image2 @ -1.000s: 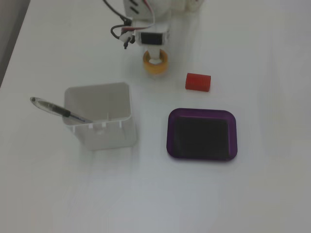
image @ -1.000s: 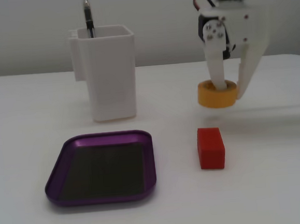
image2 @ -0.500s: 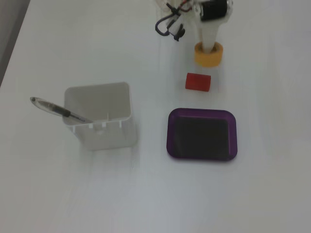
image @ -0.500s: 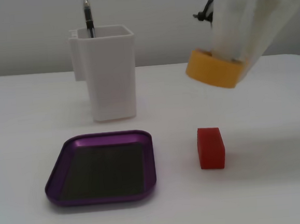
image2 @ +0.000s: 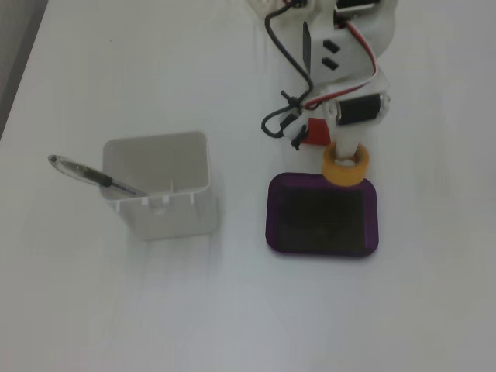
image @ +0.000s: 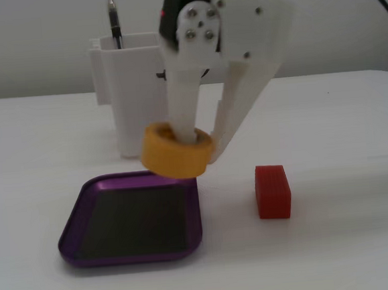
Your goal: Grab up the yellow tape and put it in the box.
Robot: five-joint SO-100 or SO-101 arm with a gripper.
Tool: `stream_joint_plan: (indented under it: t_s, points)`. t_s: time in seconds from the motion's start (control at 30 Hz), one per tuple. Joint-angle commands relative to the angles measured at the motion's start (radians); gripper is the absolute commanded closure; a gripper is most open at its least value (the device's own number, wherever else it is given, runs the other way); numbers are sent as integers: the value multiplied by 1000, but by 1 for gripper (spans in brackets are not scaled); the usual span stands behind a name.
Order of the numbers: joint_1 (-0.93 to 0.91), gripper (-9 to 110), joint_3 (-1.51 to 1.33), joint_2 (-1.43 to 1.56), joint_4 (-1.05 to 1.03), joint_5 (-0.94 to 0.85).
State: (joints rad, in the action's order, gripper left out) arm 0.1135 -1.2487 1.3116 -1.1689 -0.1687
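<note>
A: Where is the yellow tape [image: 175,157] relative to the box [image: 76,221]?

B: Lifted off the table and tilted, hanging above the box's far rim at the corner nearest the red block [image: 273,191]. In the other fixed view the roll [image2: 346,165] overlaps the block-facing edge of the purple tray [image2: 273,225], on the side toward the arm.

A: And the gripper [image: 202,144]?

B: It is clamped on the roll: one white finger goes down through the hollow centre, the other presses the outside of the ring on the side facing the block. From above the gripper [image2: 346,159] shows the finger in the hole.

A: What else sits around the box?

B: A tall white container [image: 142,94] stands just behind it, with a pen [image: 113,17] sticking up out of it. From above, the container [image2: 159,186] is beside the box, and the pen [image2: 91,176] leans over its rim on the side away from the box. The block [image2: 314,132] is partly hidden under the arm's wires there.

A: Any brand names or writing?

B: None that I can read on the roll, tray, container or arm; the pen is too small to tell.
</note>
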Motion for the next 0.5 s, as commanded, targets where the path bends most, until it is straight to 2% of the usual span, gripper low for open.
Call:
stream_joint_plan:
  t_s: [0.0, 0.2, 0.47]
  points:
    - [-61, 102, 147, -89, 2, 5]
    - [-124, 102, 284, -244, 2, -2]
    - [-112, 102, 302, -305, 2, 5]
